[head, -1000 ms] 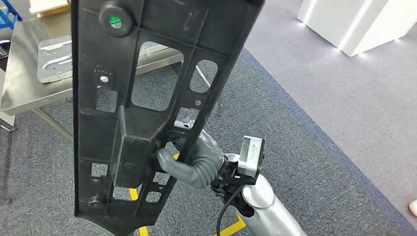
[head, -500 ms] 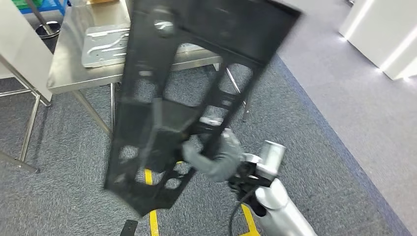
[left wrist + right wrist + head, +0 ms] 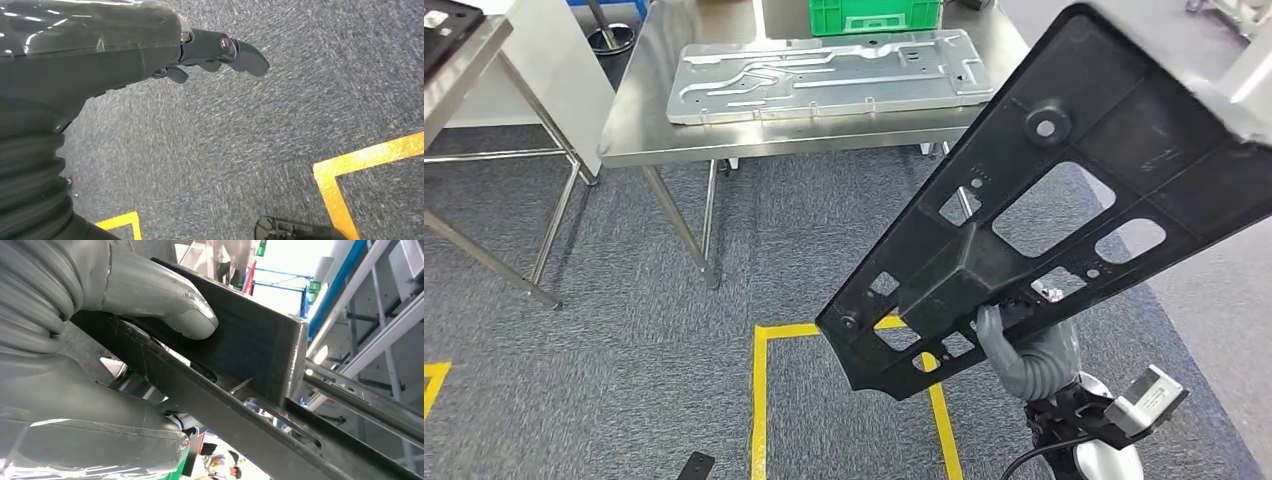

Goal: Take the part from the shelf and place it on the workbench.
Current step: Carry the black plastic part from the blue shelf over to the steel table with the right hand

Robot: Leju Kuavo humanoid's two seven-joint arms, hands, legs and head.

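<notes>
The robot's right hand (image 3: 1022,345) grips a long black plastic part (image 3: 1064,190), held tilted in the air above grey carpet (image 3: 624,360), near the steel workbench (image 3: 639,130). The left hand (image 3: 150,45) hangs with fingers loosely apart, holding nothing.

Two black plastic parts (image 3: 1064,200), one embossed metal panel (image 3: 824,72), one green crate (image 3: 874,15) — two steel surfaces (image 3: 639,140) (image 3: 454,70) — and two robot hands, right (image 3: 1024,350) and left (image 3: 125,55).
</notes>
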